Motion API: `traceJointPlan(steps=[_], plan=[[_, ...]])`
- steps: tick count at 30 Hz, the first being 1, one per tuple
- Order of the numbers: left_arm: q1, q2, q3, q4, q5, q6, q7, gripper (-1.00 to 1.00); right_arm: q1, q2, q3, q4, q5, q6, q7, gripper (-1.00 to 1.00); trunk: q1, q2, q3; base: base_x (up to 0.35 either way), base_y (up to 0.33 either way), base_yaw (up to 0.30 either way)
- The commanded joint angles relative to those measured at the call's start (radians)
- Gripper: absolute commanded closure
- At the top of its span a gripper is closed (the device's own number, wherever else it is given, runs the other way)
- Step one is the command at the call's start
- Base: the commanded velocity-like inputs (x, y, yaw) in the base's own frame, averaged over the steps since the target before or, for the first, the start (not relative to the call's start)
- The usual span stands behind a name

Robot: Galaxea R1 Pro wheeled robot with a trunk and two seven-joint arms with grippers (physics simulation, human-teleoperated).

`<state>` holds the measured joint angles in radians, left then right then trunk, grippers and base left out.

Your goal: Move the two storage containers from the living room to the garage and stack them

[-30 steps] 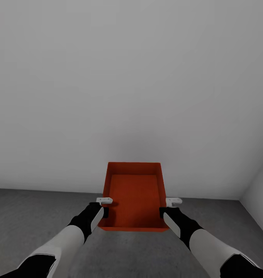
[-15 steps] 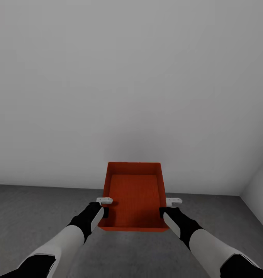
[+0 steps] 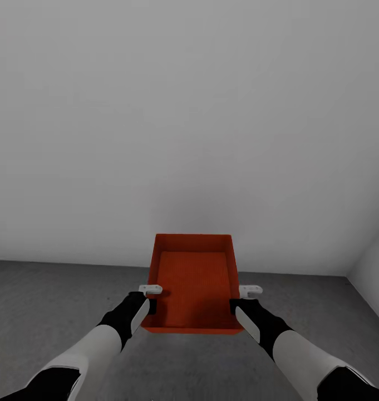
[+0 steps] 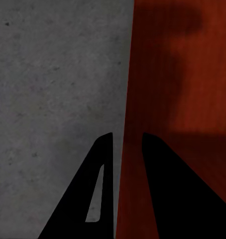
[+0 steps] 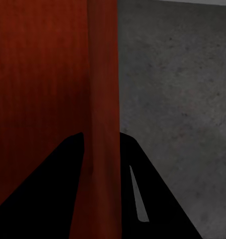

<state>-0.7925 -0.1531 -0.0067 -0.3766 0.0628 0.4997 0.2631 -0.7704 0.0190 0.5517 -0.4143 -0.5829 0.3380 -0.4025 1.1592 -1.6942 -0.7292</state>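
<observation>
I hold one orange-red storage container [image 3: 193, 281] level in front of me, above the dark grey concrete floor [image 3: 39, 312] of the garage. My left gripper [image 3: 147, 303] is shut on the container's left wall [image 4: 127, 124], one finger inside and one outside. On the opposite side my right gripper [image 3: 235, 304] is shut on the right wall [image 5: 103, 99] the same way. The container is empty inside.
A plain grey-white wall [image 3: 189, 122] stands close ahead, meeting the floor just beyond the container. A second wall [image 3: 373, 278] forms a corner at the right. Speckled concrete [image 5: 177, 99] lies below both wrists.
The view has moved slightly; the floor line sits a little higher in the picture. The container and both grippers keep the same pose.
</observation>
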Motion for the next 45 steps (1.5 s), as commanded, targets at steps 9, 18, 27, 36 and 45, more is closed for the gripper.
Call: traceJointPlan(steps=[9,18,27,36,45], plan=[[0.001,0.000,-0.006,0.001,-0.026,0.011,0.011,1.00,-0.003,-0.001,-0.022,-0.003,0.035,0.010,-0.010,1.00,0.034,-0.064,-0.044,0.000,0.000,0.000],[0.001,0.000,-0.006,0.001,-0.025,0.011,0.011,1.00,-0.003,-0.001,-0.022,-0.003,0.035,0.010,-0.010,1.00,0.069,-0.127,-0.087,0.000,0.000,0.000],[0.001,0.000,-0.006,0.001,-0.025,0.011,0.012,1.00,-0.003,-0.001,-0.022,-0.003,0.035,0.010,-0.010,1.00,0.103,-0.190,-0.129,0.000,0.000,0.000],[0.001,0.000,-0.006,0.001,-0.026,0.011,0.011,1.00,-0.003,-0.001,-0.022,-0.003,0.035,0.010,-0.010,1.00,0.138,-0.253,-0.172,0.000,0.000,0.000],[0.001,0.000,-0.006,0.001,-0.026,0.012,0.012,1.00,-0.003,-0.001,-0.022,-0.003,0.035,0.010,-0.010,1.00,0.172,-0.316,-0.215,0.000,0.000,0.000]])
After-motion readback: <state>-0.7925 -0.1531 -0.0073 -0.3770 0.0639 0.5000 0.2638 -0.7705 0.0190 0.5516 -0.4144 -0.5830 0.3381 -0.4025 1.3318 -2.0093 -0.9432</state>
